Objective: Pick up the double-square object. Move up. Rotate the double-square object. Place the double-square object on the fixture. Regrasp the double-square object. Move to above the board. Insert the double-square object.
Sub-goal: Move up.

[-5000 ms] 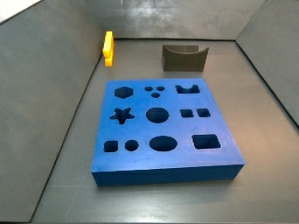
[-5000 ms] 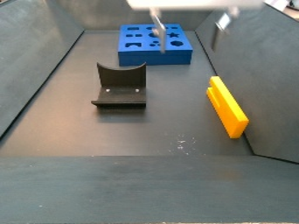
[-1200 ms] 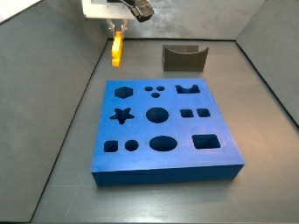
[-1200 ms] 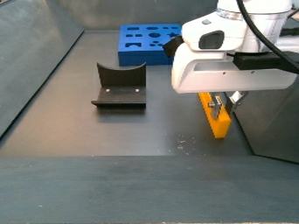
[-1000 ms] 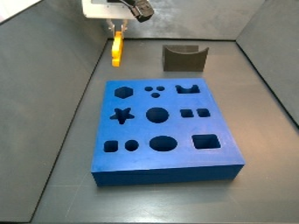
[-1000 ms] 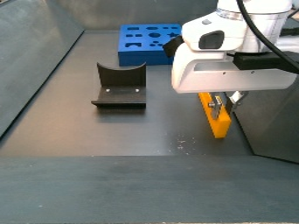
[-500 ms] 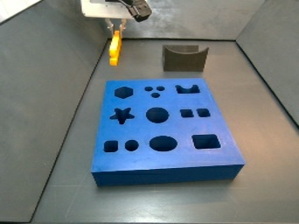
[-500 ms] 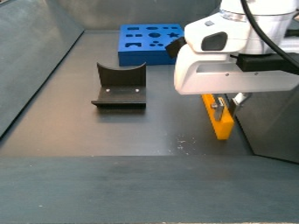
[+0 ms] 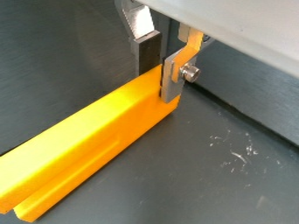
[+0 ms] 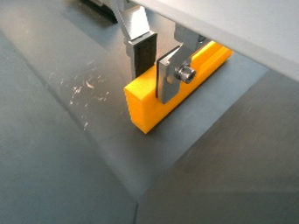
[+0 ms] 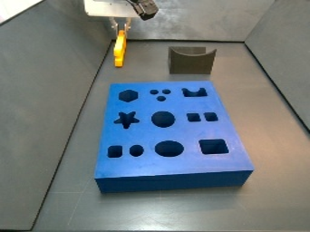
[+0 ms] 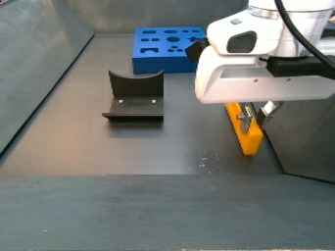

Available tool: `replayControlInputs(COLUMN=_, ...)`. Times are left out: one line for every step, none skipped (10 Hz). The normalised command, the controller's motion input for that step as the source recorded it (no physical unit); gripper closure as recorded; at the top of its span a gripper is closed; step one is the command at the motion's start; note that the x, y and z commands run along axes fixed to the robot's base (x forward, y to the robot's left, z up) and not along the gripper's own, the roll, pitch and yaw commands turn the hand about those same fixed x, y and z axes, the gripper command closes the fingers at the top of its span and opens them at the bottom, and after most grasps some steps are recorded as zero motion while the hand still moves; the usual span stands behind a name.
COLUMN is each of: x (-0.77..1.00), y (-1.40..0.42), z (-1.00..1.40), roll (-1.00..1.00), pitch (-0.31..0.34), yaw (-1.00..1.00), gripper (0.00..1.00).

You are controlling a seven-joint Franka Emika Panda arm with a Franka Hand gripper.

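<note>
Yellow-orange plastic, the double-square object [image 9: 87, 162] is long, flat and bar-like, its grooved edge showing in a wrist view. The gripper [image 9: 162, 63] has its two silver fingers closed narrowly across one end of the piece, pads against both flat faces; in both wrist views the far finger [image 10: 142, 45] sits behind the bar and the near finger [image 10: 170, 76] in front, so the jaws are holding it. In a side view the piece [image 11: 119, 49] hangs just below the gripper [image 11: 121, 29], close to the grey wall, well apart from the board [image 11: 173, 136] and to the side of the fixture [image 11: 190, 60]. Whether its lower end touches the floor or is just off it I cannot tell; in a side view the piece [image 12: 245, 131] looks very near the floor beside the right-hand wall, far from the fixture [image 12: 133, 97]. Judgement: the pick-up is at or just past the grip, the lift barely begun. The piece looks light and stiff, smooth-faced, likely a bit slippery. Held at one end, the long free length may swing or pivot between the pads; a hold nearer mid-length would steady it.
</note>
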Motion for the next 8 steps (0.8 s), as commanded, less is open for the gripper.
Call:
replayControlInputs(x=0.00, y=0.00, z=0.83, roll=0.00, pitch=0.000, yaw=0.00, gripper=1.00)
replayControlInputs(x=0.05, y=0.05, z=0.82, roll=0.02, pitch=0.000, yaw=-0.03, gripper=1.00)
replayControlInputs(x=0.04, y=0.05, z=0.69, roll=0.03, pitch=0.061, yaw=-0.05, gripper=1.00)
replayControlInputs(x=0.02, y=0.03, z=0.56, roll=0.04, pitch=0.087, yaw=-0.04, gripper=1.00)
replayControlInputs(x=0.01, y=0.02, z=0.47, roll=0.06, pitch=0.099, yaw=-0.04, gripper=1.00)
replayControlInputs(x=0.00, y=0.01, z=0.41, roll=0.06, pitch=0.102, yaw=-0.03, gripper=1.00)
replayControlInputs(x=-0.01, y=0.01, z=0.31, roll=0.08, pitch=0.105, yaw=-0.02, gripper=1.00)
replayControlInputs(x=-0.01, y=0.01, z=0.23, roll=0.09, pitch=0.106, yaw=-0.01, gripper=1.00)
